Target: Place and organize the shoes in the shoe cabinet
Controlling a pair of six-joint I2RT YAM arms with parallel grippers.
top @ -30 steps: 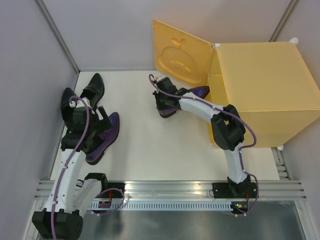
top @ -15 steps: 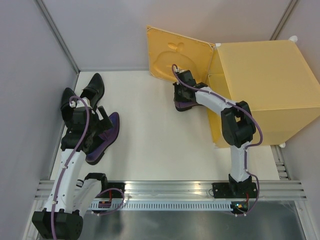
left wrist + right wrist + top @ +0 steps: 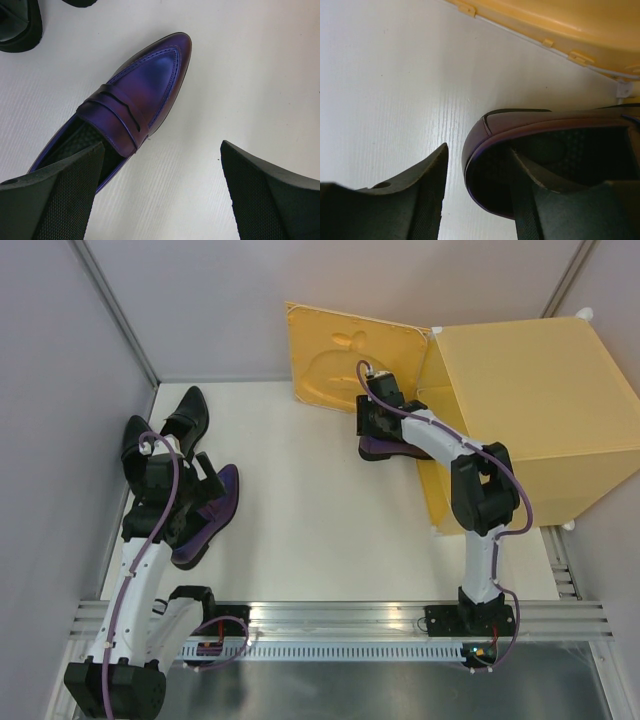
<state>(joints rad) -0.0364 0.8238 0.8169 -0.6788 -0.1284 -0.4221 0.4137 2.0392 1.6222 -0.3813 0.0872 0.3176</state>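
The yellow shoe cabinet stands at the back right with its door swung open to the left. One purple shoe lies at the cabinet's mouth, its front hidden under my right arm. My right gripper is open around the shoe's heel: one finger is inside the shoe, and the other finger stands clear of it. At the left, my left gripper hangs wide open over the second purple shoe, holding nothing. Two black shoes lie behind it.
Grey walls close in the white table on the left and at the back. The open door's lower edge is just beyond the right gripper. A black shoe lies close to the left gripper's far side.
The right arm carried the purple shoe rightward to the cabinet's mouth, the door swung a little toward closed, and the right jaws came apart off the heel. The left arm stayed still.
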